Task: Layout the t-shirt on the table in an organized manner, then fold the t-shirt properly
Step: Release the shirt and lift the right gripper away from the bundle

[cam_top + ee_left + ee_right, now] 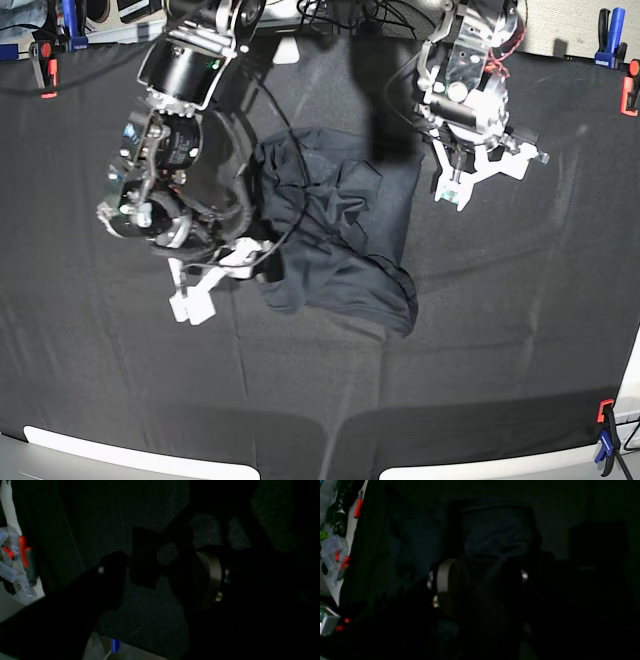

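The dark slate-grey t-shirt [345, 235] lies crumpled in the middle of the black-clothed table [500, 330]. My right gripper [213, 283] hangs above the shirt's lower left edge, its jaws wide apart and one white finger [240, 262] over the fabric. In the right wrist view, bunched shirt fabric [495, 535] lies just ahead of that gripper [485, 578]. My left gripper [487, 178] hangs open over bare cloth to the right of the shirt, apart from it. The left wrist view shows that gripper [160, 577] open with only black cloth [150, 610] beneath.
Red clamps [45, 80] and blue clamps [605, 45] hold the cloth at the far corners, and another clamp [605, 430] sits at the near right. A black cable [290, 200] from the right arm drapes over the shirt's left side. Clutter lies beyond the table's far edge.
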`<act>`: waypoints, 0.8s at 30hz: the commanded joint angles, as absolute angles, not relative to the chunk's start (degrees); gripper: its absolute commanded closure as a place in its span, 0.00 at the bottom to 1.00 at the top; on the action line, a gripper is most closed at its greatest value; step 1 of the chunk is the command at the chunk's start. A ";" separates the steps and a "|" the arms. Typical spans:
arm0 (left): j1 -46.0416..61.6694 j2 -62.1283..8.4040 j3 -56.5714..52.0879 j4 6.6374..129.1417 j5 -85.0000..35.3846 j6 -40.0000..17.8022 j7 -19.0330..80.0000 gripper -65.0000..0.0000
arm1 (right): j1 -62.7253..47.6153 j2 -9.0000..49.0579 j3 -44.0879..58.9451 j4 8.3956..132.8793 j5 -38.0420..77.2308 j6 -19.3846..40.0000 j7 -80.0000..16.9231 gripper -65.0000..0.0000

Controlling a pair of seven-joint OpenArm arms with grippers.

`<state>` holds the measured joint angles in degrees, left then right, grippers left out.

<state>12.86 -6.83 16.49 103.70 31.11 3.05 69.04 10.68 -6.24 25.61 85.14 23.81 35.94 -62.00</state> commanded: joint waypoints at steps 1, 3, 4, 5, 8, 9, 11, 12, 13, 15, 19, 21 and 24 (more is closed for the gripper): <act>12.69 -6.70 16.56 104.27 30.96 3.66 68.88 0.41 | 11.38 -6.17 25.54 85.97 24.16 35.48 -60.58 0.55; 12.67 -6.70 16.56 104.27 30.96 3.66 68.90 0.41 | 10.35 -6.20 25.52 85.97 23.81 35.18 -60.07 0.55; 12.67 -6.70 16.56 104.27 30.98 3.66 68.90 0.41 | 9.76 -6.20 25.52 85.91 23.99 35.16 -59.94 0.58; 12.67 -6.70 16.56 104.27 30.98 3.66 68.90 0.41 | 9.28 -6.20 25.47 85.86 24.56 35.16 -59.66 0.62; 12.67 -6.70 16.56 104.27 30.98 3.66 68.88 0.41 | 8.71 -6.17 25.47 85.86 26.13 35.20 -58.83 0.81; 12.67 -6.70 16.56 104.27 30.98 3.66 68.88 0.41 | 8.80 -6.20 25.47 85.89 26.65 35.31 -58.78 0.89; 12.69 -6.70 16.56 104.27 30.94 3.68 68.90 0.41 | 9.23 -6.20 25.45 85.89 28.34 36.67 -58.92 1.00; 12.67 -6.70 16.56 104.27 30.85 3.66 68.90 0.41 | 9.45 -6.20 25.45 85.89 28.84 37.32 -59.02 1.00; 12.67 -6.70 16.56 104.27 30.81 3.66 68.88 0.41 | 9.69 -6.20 25.34 85.89 28.99 37.76 -59.16 1.00; 12.67 -6.70 16.56 104.27 30.83 3.66 68.86 0.41 | 9.85 -6.17 24.49 85.93 29.02 38.24 -59.40 1.00; 12.67 -6.70 16.56 104.27 30.83 3.66 68.49 0.41 | 9.80 -6.20 20.32 86.04 29.95 38.65 -60.60 1.00; 12.67 -6.70 16.56 104.27 30.83 3.66 68.12 0.41 | 9.80 -6.20 17.39 86.06 31.92 39.29 -61.21 1.00; 12.67 -6.72 16.56 104.27 31.38 3.68 66.26 0.41 | 9.74 -6.20 11.84 86.56 32.32 39.68 -62.50 1.00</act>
